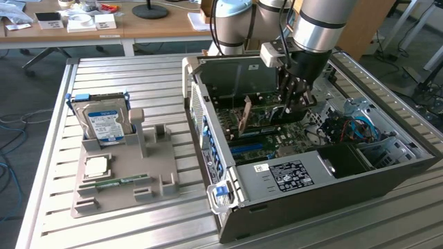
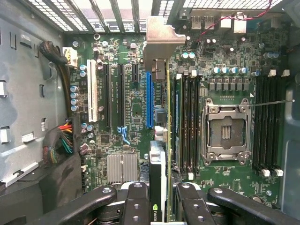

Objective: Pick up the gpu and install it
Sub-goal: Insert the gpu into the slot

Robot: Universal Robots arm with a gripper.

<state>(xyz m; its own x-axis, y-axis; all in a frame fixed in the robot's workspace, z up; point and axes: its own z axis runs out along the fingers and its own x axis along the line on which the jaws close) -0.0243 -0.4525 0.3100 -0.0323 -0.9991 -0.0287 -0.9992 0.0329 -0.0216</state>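
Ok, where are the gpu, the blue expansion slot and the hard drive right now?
gpu (image 2: 161,44): wrist view, on its pale metal end bracket.
blue expansion slot (image 2: 149,101): wrist view, midway along the slot.
hard drive (image 1: 105,126): exterior view, on its blue-white label.

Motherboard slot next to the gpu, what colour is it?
The slot beside the gpu is blue, clearest in the wrist view.

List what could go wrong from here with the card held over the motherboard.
1. In the wrist view the gpu hangs edge-on between the blue slot and the memory slots, seemingly off the blue one. Pushed down like that, it may strike the board instead of seating.
2. Its metal bracket sits close to the slotted rear wall and could snag there.
3. The jaws hold only one end of the card, so it might tilt under pressure.
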